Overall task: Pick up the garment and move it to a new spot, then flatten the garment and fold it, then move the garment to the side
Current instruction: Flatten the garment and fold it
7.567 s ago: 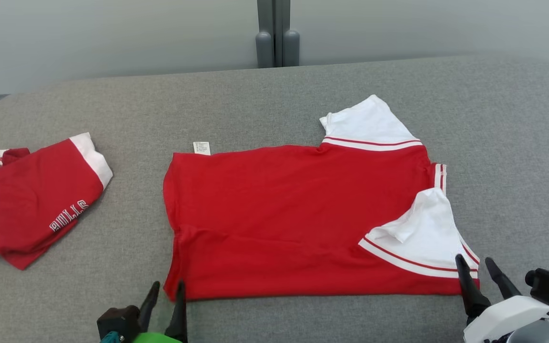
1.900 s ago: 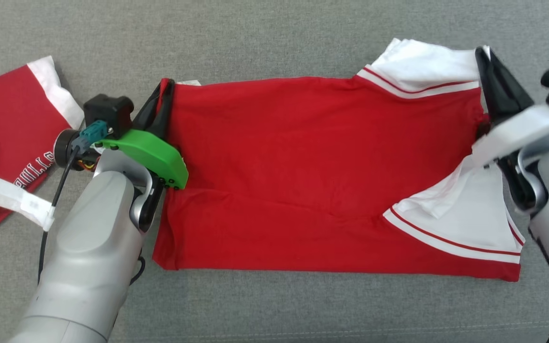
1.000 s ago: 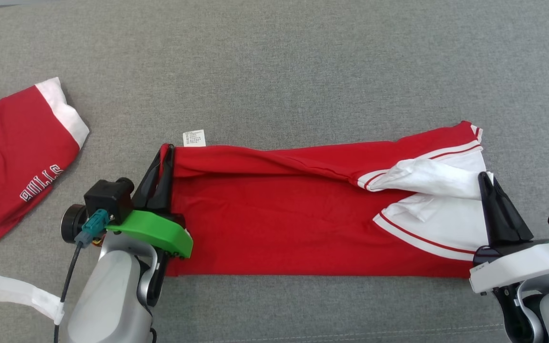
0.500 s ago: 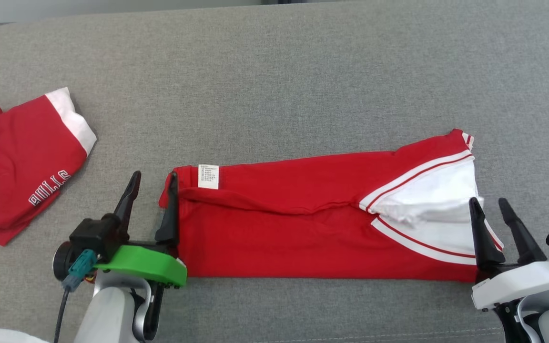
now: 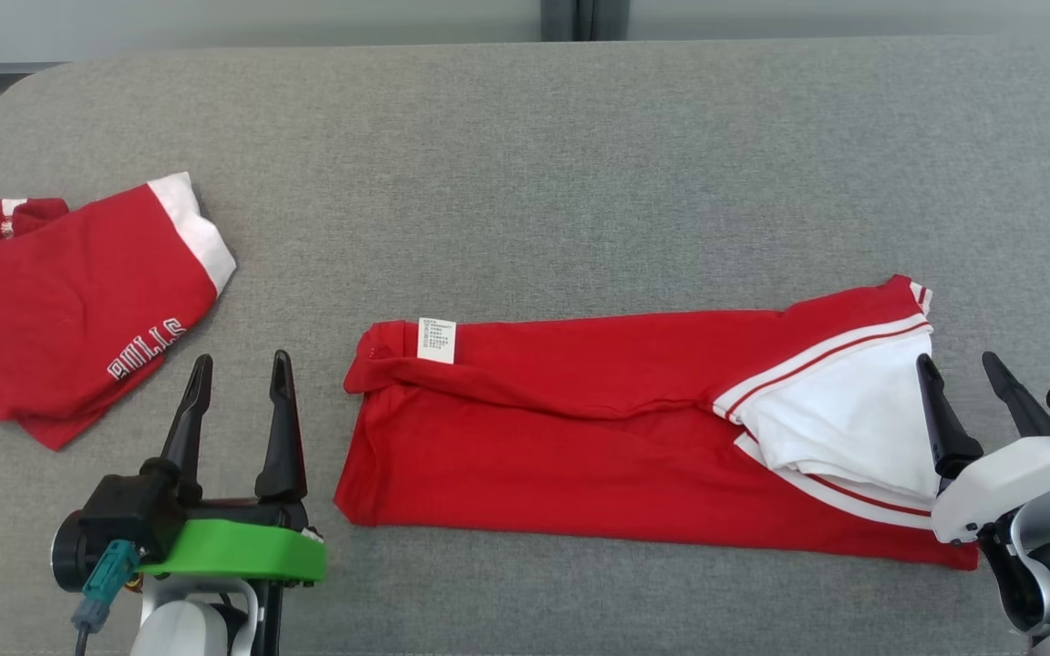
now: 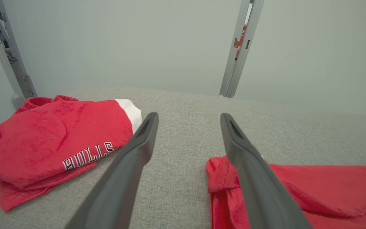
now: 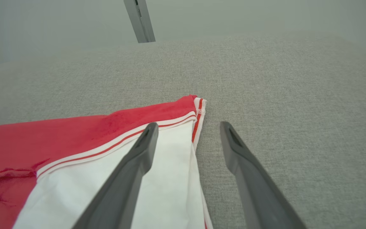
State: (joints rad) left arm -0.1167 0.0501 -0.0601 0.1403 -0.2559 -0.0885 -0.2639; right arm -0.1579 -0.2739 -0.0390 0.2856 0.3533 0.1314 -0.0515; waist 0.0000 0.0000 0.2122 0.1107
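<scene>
— Grey cloth is seen over the whole desk [image 5: 580,164], with a pale wall [image 5: 215,23] behind. Where is the garment found?
— The red garment [image 5: 580,456] is laid right of centre on the desk, doubled into a long band; its white sleeve [image 5: 844,428] is turned up at the right end and a care label [image 5: 437,339] is shown at the left end.
— And the claws?
— The left claw [image 5: 242,358] is held with its fingers apart just left of the garment's left end, nothing gripped. The right claw [image 5: 955,359] is likewise spread, at the sleeve end; one finger is seen over the white cloth, though contact cannot be judged.
— What could be spoiled from here?
— The upper layer is rumpled near the label, so a crooked next fold is likely if it is not smoothed. Only one layer might be pinched, and the band pulled open. A second red garment [image 5: 60,319] marked BULLS is seen well to the left; it could be snagged if the piece is carried that way
</scene>
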